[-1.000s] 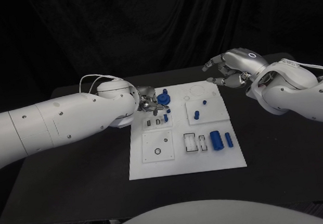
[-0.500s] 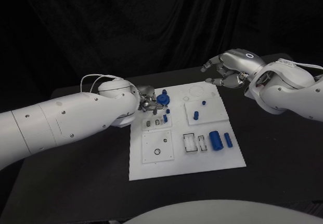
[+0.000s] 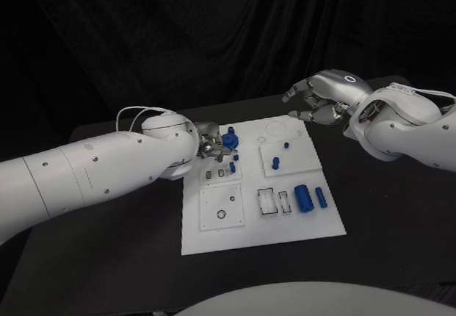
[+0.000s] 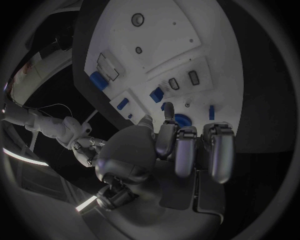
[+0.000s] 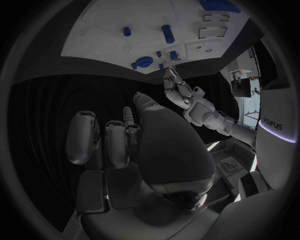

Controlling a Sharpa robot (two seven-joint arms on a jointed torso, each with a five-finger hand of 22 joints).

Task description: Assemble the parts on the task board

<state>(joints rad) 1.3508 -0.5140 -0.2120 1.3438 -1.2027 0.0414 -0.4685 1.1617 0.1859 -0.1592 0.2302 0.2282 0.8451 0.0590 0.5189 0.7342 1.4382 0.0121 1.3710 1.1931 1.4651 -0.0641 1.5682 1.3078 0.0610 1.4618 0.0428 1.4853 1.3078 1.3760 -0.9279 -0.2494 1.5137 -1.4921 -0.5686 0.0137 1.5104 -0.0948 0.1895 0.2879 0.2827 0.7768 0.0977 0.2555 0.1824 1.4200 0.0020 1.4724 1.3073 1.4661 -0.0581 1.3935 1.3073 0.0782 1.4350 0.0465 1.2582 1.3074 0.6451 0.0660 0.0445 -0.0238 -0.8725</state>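
Note:
The white task board point(image 3: 263, 221) lies in the middle of the black table, and it also shows in the wrist views point(image 4: 156, 35) point(image 5: 125, 45). My left hand point(image 3: 212, 149) hovers over its far left part. Its fingers point(image 4: 165, 132) are curled, with the tips beside a round blue part point(image 3: 230, 138) point(image 4: 182, 120). Whether they pinch anything is hidden. My right hand point(image 3: 319, 103) hangs above the board's far right corner, fingers point(image 5: 115, 140) curled in on nothing. Two small blue pegs point(image 3: 275, 161) stand in the right panel. Two blue cylinders point(image 3: 305, 197) lie near the right edge.
Black rectangular slots point(image 3: 267, 200) and a round hole point(image 3: 221, 214) mark the board's near panels. Bare black table point(image 3: 97, 249) spreads to both sides and in front of the board. A black curtain closes off the back.
The left hand has edged slightly toward the round blue part. The right hand has barely moved.

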